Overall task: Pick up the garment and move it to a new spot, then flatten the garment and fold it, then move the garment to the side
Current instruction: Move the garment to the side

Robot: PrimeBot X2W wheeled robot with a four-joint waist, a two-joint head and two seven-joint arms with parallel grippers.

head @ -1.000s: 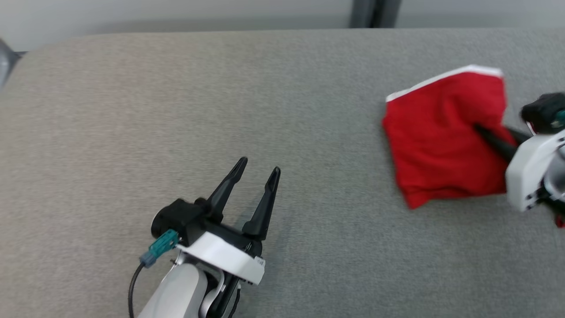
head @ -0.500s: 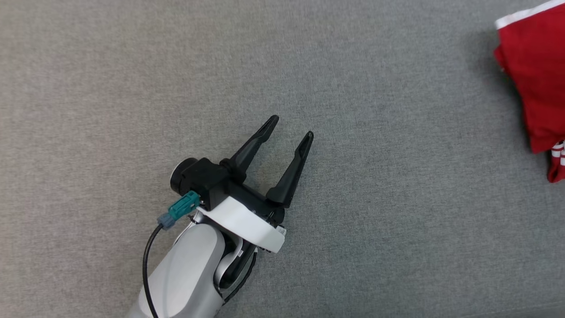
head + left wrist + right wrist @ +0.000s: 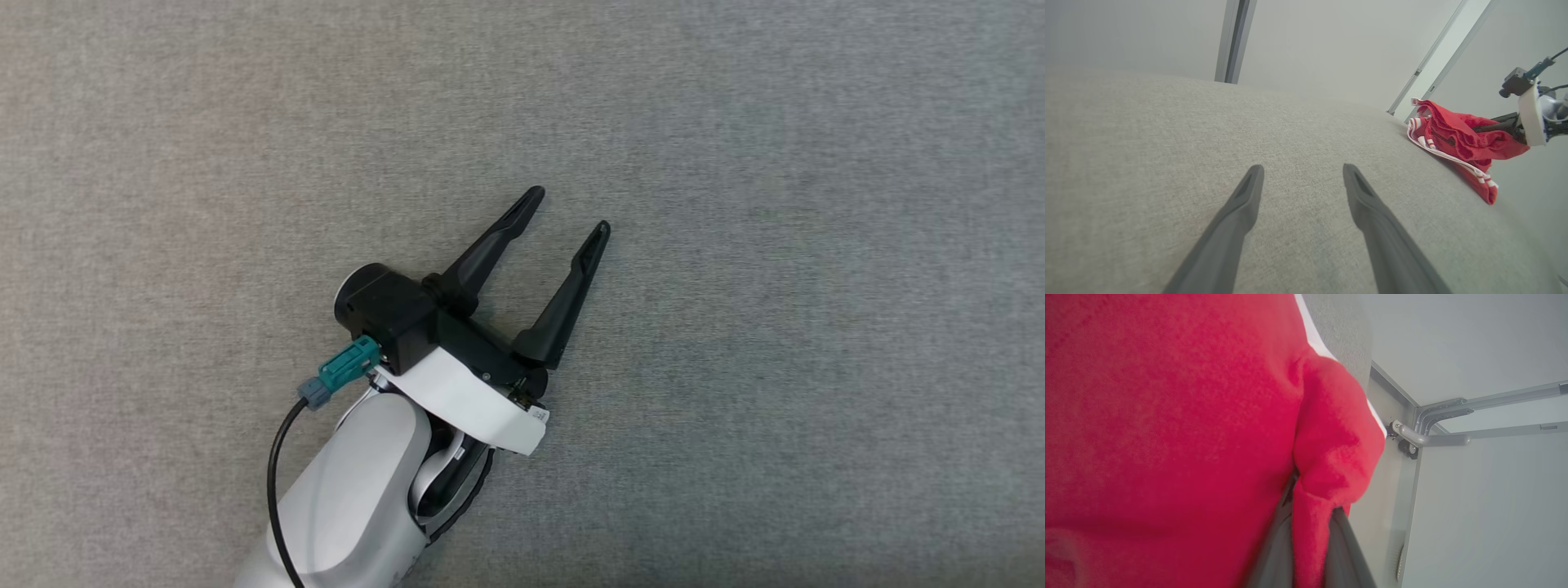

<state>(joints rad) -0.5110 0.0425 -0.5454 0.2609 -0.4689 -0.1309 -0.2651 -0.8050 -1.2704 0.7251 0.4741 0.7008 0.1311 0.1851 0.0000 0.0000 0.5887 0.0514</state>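
The table (image 3: 816, 245) was covered in a grey woven cloth, plain and flat. Behind it stood pale grey walls, with a dark upright post (image 3: 1235, 41) beyond the table's far edge and two slanted pale rails (image 3: 1437, 65) off its right corner.

From the head camera I could see bare cloth and the left gripper (image 3: 569, 210). The left wrist camera took in more: the red garment (image 3: 1457, 139), trimmed in white stripes, lay bunched at the table's right edge, with one end drooping past the rim. The right wrist camera gave the close look, red cloth pressed up near the lens, a strip of table behind it, and a grey metal bracket (image 3: 1412, 437) against the wall beyond the table's edge.

The left arm reached in over the table's near side, its pale forearm (image 3: 359, 498) angled toward the table's far right. A teal plug (image 3: 347, 371) and black cable (image 3: 277, 457) hung at the wrist. Its two dark fingers were spread wide with nothing between them, held low over the cloth; whether they touched it I could not tell. The right gripper (image 3: 1312, 498) came in from beyond the table's right edge, its fingers clenched on a fold of the garment.
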